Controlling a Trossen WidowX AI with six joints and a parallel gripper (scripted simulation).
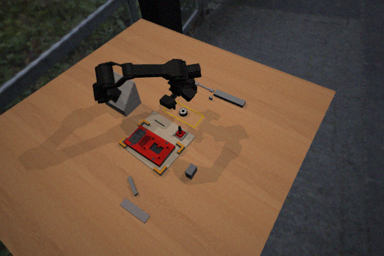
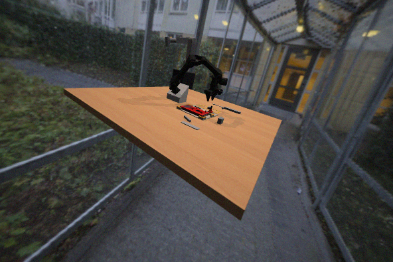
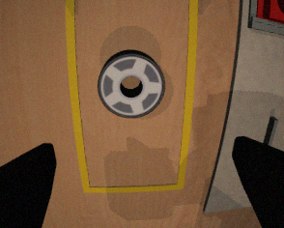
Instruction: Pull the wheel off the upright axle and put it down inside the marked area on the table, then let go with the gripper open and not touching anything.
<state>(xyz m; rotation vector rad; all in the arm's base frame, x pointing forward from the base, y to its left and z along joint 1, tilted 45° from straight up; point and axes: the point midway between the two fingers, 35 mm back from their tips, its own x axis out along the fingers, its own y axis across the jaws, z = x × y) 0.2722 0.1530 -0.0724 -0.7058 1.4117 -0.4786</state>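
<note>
The wheel (image 1: 185,111) (image 3: 147,87), black with a pale spoked face, lies flat on the table inside the yellow marked area (image 1: 199,122) (image 3: 191,58). It touches none of the yellow lines. My gripper (image 1: 182,102) (image 2: 210,100) (image 3: 146,151) is open and empty. It hangs above the table, clear of the wheel; in the wrist view the wheel shows beyond the widely spread fingertips. The upright black axle (image 1: 180,129) (image 2: 210,108) stands bare on its red base (image 1: 180,134). The wheel cannot be made out in the exterior view.
A pale board (image 1: 189,139) beside the marked area carries the axle base, a red plate (image 1: 146,140) and orange corner brackets. A grey block (image 1: 191,171) (image 2: 220,121) stands near it. A long grey bar (image 1: 229,98) (image 2: 232,110) lies beyond the marked area. Two flat grey pieces lie in front.
</note>
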